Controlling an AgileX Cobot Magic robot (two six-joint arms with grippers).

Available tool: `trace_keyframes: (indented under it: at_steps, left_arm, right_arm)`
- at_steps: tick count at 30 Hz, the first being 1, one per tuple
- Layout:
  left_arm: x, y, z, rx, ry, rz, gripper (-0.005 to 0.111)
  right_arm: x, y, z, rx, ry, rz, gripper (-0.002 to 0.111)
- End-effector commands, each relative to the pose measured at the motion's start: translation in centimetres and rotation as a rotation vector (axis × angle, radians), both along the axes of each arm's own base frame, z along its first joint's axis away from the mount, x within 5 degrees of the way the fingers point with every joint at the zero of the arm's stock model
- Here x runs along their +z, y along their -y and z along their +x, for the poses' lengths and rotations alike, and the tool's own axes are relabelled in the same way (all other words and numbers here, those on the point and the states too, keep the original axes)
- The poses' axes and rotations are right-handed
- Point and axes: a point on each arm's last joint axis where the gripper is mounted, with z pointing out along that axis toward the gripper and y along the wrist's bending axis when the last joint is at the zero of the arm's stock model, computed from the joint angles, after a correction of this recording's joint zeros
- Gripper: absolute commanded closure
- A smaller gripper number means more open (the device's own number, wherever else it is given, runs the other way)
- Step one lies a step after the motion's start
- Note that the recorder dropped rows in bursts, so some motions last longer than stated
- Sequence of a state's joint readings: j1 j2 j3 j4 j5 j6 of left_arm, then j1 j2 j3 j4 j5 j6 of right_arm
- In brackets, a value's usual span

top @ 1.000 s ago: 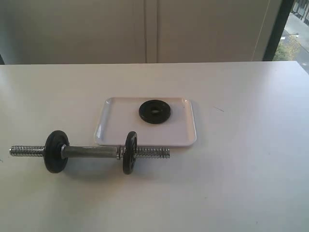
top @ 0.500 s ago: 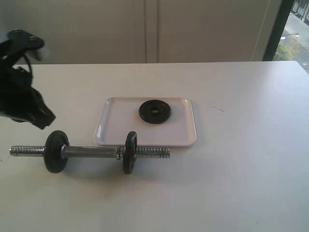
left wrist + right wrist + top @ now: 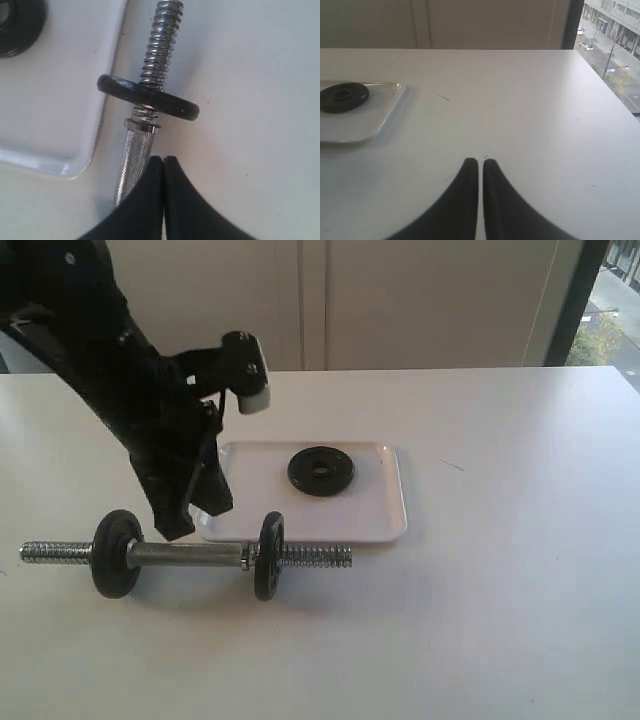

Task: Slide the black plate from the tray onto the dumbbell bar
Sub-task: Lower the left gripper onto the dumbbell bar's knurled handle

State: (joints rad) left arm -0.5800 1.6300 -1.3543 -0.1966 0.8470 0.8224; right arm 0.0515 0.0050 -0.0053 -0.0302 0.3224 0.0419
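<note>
The black plate (image 3: 320, 471) lies flat in the white tray (image 3: 380, 525), also seen in the right wrist view as the black plate (image 3: 343, 97) in the tray (image 3: 380, 122). In front of the tray lies the chrome dumbbell bar (image 3: 190, 555), with two black discs standing on it (image 3: 117, 553) (image 3: 268, 555). My left gripper (image 3: 178, 525) hangs shut well above the bar's knurled middle (image 3: 135, 160), its fingertips (image 3: 163, 161) pressed together and holding nothing. My right gripper (image 3: 480, 163) is shut over bare table, off the exterior view.
The left arm (image 3: 110, 370) reaches in from the upper left, crossing the tray's left end. A pale wall runs behind the table's far edge (image 3: 400, 368). A window strip (image 3: 610, 310) is at the right.
The left arm has swung in from the left edge and come down over the bar's middle. The plate, tray and bar have not moved.
</note>
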Motion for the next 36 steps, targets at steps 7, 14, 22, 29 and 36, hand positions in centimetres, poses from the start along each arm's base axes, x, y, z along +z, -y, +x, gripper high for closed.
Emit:
trace_keyframes:
  at_steps: [7,14,22,29,36]
  left_arm:
    - [-3.6,0.9,1.6,-0.174,0.023,0.11,0.073]
    - [-6.0,1.2,2.5,-0.185,0.002,0.16,0.047]
    - [-8.7,1.6,3.1,-0.191,-0.052,0.197,0.045]
    - [-9.9,1.6,3.5,-0.198,-0.066,0.222,0.045]
    - [-10.7,1.6,3.7,-0.208,-0.076,0.249,0.045]
  right_arm:
    - [-0.1,0.0,0.0,0.002,0.01,-0.005,0.104]
    - [-0.1,0.0,0.0,0.002,0.01,-0.005,0.104]
    - [-0.1,0.0,0.0,0.002,0.01,-0.005,0.104]
    - [-0.1,0.0,0.0,0.002,0.01,-0.005,0.104]
    - [-0.1,0.0,0.0,0.002,0.01,-0.005,0.104]
